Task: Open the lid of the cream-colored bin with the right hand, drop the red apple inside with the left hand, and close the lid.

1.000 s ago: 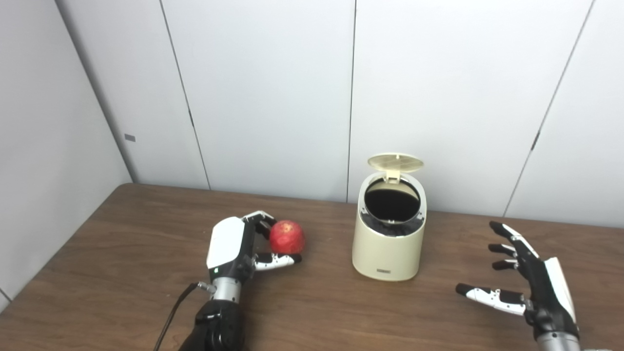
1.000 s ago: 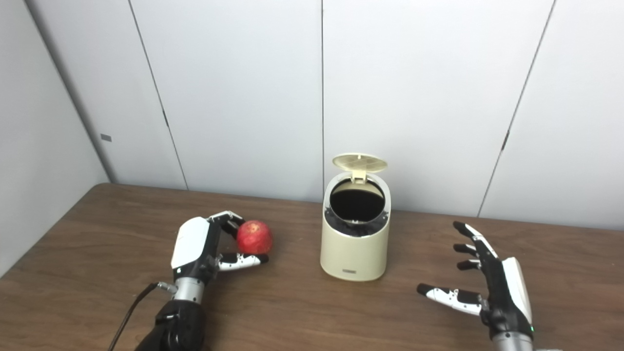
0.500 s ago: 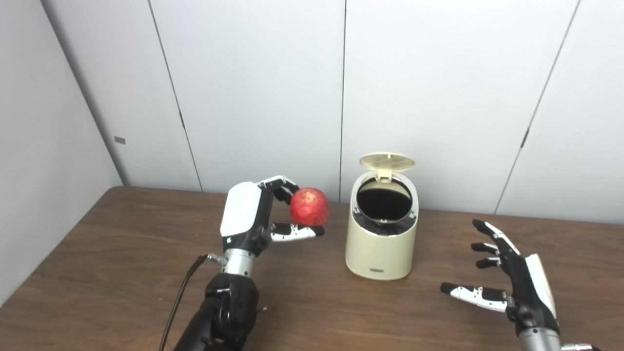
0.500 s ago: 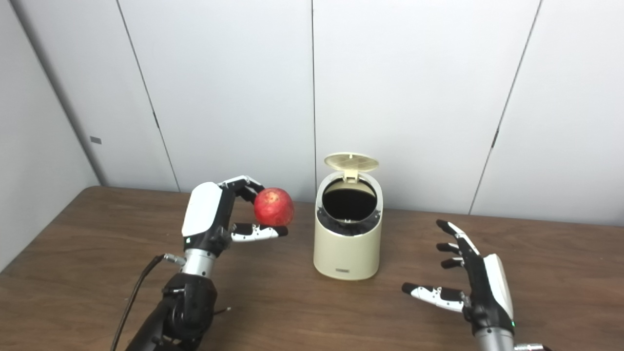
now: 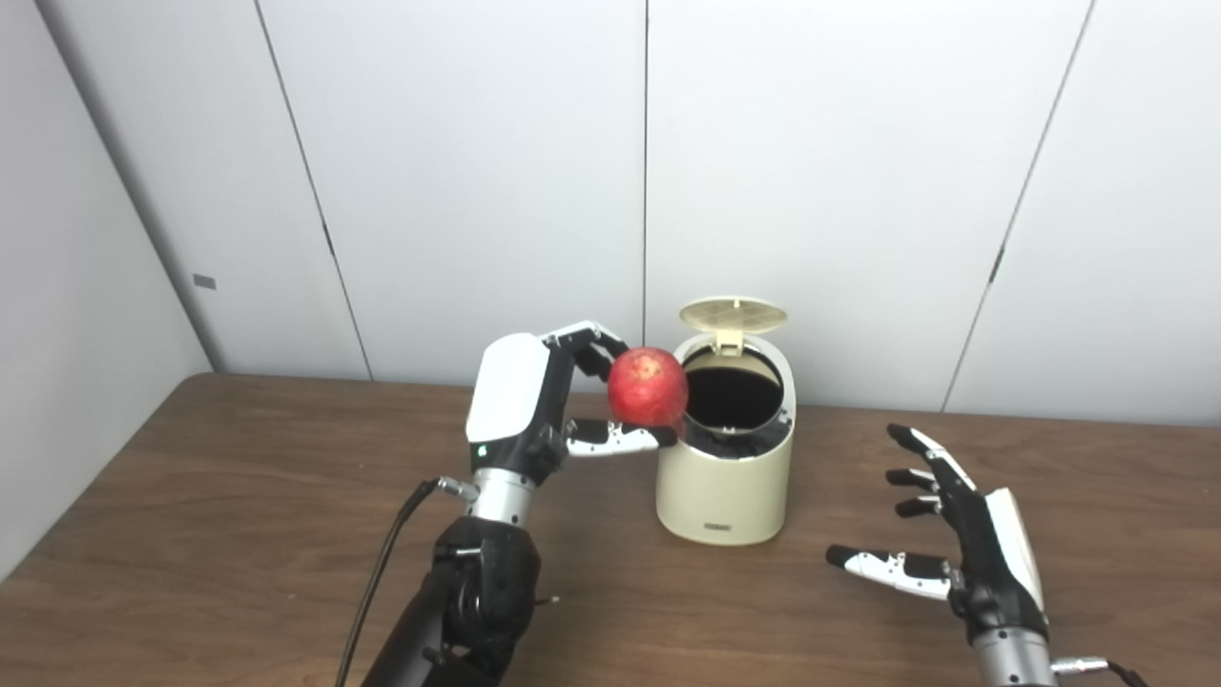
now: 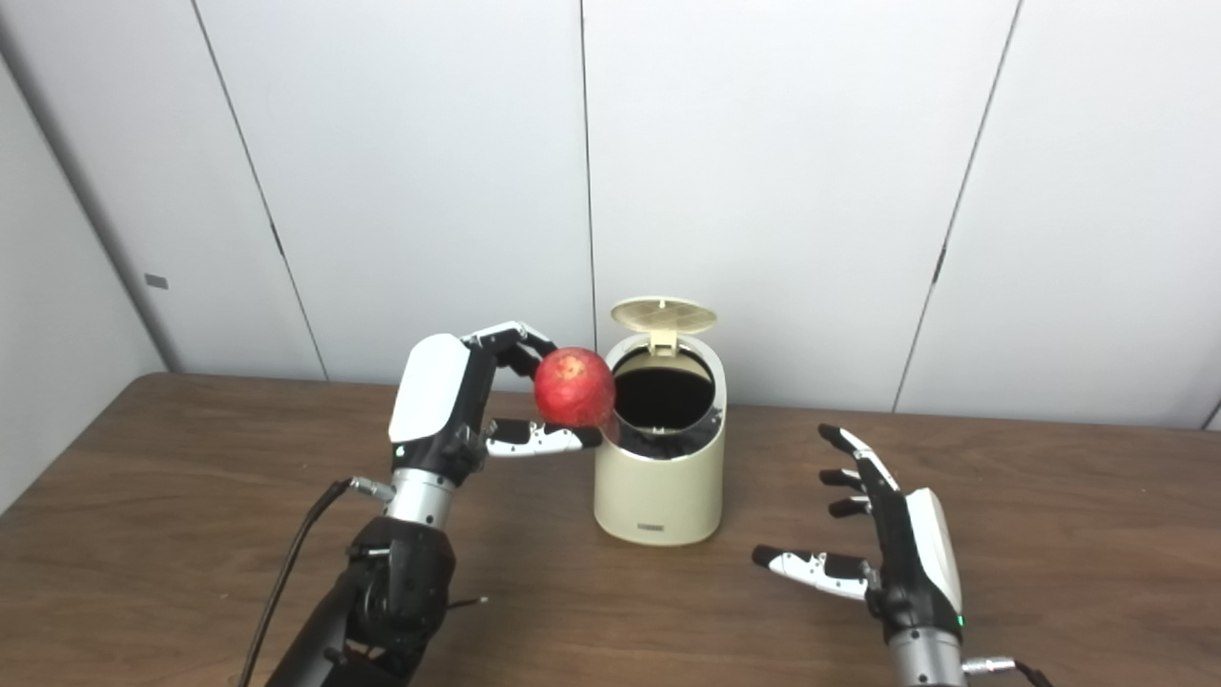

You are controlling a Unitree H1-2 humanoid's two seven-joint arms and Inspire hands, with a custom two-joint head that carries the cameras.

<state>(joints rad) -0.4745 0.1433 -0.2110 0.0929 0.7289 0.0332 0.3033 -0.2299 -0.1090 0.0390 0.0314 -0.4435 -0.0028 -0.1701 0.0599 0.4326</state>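
Red apple clamped in left hand fingers at bin rim's 9 o'clock for dropping, lid up, right hand splayed empty

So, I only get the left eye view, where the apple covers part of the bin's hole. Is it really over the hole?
Observer: Probably not. In the right eye view the apple in the left hand overlaps only the left rim of the bin, and nearly the whole dark hole shows.
Visitor: And is the right hand powered?
Observer: Seemingly. The right eye view shows a small green light at the wrist of the right hand, which is open.
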